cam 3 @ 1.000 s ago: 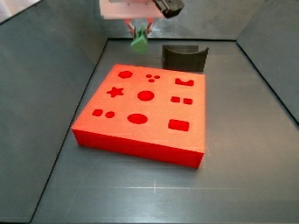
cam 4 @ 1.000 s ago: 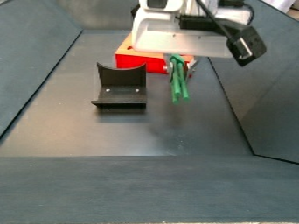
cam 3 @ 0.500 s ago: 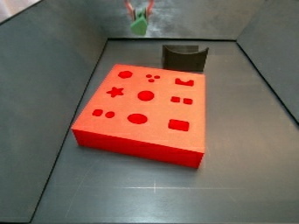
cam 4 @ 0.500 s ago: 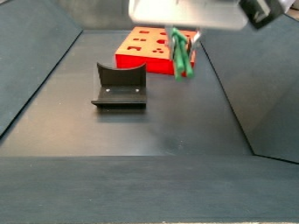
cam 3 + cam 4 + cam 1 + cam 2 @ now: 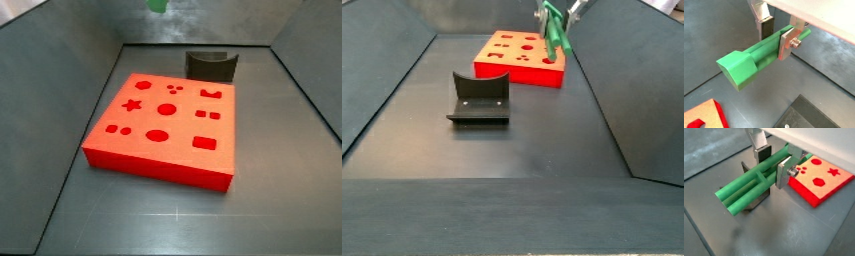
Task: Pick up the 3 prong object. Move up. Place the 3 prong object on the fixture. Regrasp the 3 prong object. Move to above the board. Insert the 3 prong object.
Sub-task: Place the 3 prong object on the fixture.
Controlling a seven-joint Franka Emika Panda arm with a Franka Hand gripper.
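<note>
Gripper [image 5: 776,36] hung high above the floor, its silver fingers [image 5: 786,44] clamped on the 3 prong object [image 5: 757,56], which sat crosswise between the pads. In a wrist view the green prongs [image 5: 741,193] jutted out past the fingers. In a side view the piece [image 5: 552,33] hung near the top edge, prongs downward. Below the gripper and off to one side lay the board [image 5: 519,57]. The fixture [image 5: 478,98] stood on the floor, apart from the board and well below the hand.
</note>
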